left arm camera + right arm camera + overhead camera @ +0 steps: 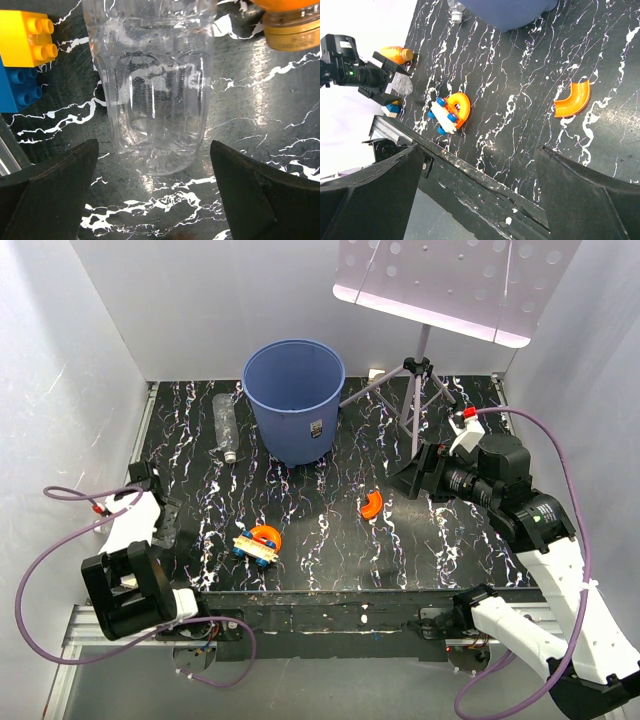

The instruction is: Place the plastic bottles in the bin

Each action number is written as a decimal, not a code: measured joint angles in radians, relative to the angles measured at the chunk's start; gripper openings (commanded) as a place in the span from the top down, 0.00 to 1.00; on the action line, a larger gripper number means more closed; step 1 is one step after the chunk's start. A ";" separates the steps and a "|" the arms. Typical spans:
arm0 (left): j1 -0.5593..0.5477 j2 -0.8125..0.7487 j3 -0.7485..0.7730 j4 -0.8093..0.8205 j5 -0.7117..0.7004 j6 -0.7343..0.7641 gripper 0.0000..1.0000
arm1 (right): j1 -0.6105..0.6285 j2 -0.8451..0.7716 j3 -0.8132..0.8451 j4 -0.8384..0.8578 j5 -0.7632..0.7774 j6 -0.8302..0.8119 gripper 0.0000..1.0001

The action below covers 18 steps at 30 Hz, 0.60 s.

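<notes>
Clear plastic bottle [155, 85] lies on its side on the black marbled worktop [260, 105], its near end between the left jaws, which stand wide apart and grip nothing, seemingly lined up to pinch its body. Just beside it sit yellow and blue blocks [22, 37] and an orange bottle [392, 52] with a tan cap [292, 35], while the right jaws hang open and empty over the worktop's right side. A second clear bottle [226, 427] lies beside the blue bin [293, 390] at the far side; the bin's small black label [316, 427] is too small to read, and no bottle shows legible writing
</notes>
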State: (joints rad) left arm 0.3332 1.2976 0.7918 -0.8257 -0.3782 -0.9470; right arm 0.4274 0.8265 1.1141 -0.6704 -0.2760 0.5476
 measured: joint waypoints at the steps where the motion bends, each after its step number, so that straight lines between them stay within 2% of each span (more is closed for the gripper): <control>1: 0.003 -0.002 -0.013 0.013 0.002 -0.006 0.10 | 0.000 0.000 0.000 0.000 0.000 0.000 0.04; 9: 0.011 -0.059 -0.075 0.092 0.006 -0.051 0.31 | 0.000 0.011 0.000 0.000 0.000 0.000 0.04; 11: 0.019 -0.077 -0.095 0.109 0.005 -0.062 0.30 | 0.000 0.012 0.000 0.000 0.000 0.000 0.04; 13: 0.023 -0.094 -0.121 0.121 0.005 -0.069 0.22 | 0.000 0.012 0.000 0.000 -0.001 0.000 0.04; 15: 0.026 -0.099 -0.140 0.125 0.003 -0.076 0.17 | 0.000 0.011 -0.002 0.000 0.000 0.000 0.04; 18: 0.026 -0.092 -0.149 0.123 0.001 -0.088 0.21 | 0.000 0.005 -0.018 -0.002 0.000 0.000 0.04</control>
State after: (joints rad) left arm 0.3592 1.2057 0.6430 -0.7025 -0.3771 -1.0348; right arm 0.4274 0.8314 1.0966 -0.6720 -0.2764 0.5472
